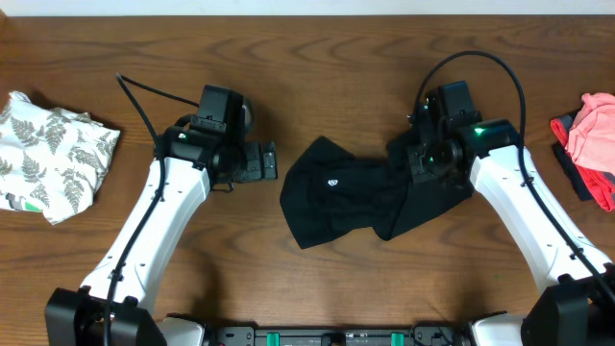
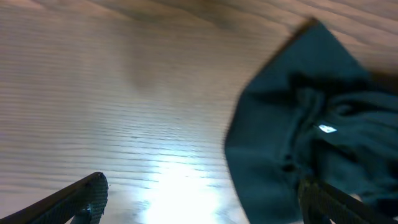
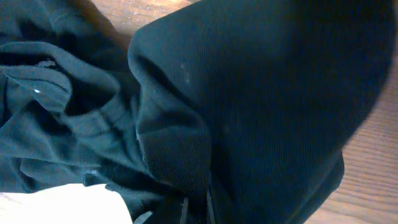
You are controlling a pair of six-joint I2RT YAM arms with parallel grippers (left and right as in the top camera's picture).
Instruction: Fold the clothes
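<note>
1. Clothes lie in three places on the brown wooden table. A limp black fabric garment with a small white logo sits crumpled at the centre. A white fern-print cloth is bunched at the 9 o'clock edge, and a pink fabric piece rests at the 3 o'clock edge.
2. At the 3 o'clock side of the black garment, the right gripper has its jaws nearly together, pinching a thin fold of the fabric, which bulges over the fingers.
3. Just beside the garment's 9 o'clock edge, the left gripper has its jaws spread wide and holds nothing; it does not touch the cloth.
4. The garment is bunched rather than laid flat, so folding looks barely begun.
5. Slipping is one risk: the pinch takes in only a thin fold, and a pull towards 3 o'clock could let the fabric slide out.
6. Dragging is another: with only one side held, the whole garment may follow the right arm across the table instead of spreading.
7. A wide-open left jaw coming down on the crumpled edge could catch two layers or push the cloth into a tighter heap.
8. I cannot tell which part of the garment is gripped, so a lift may twist it.
</note>
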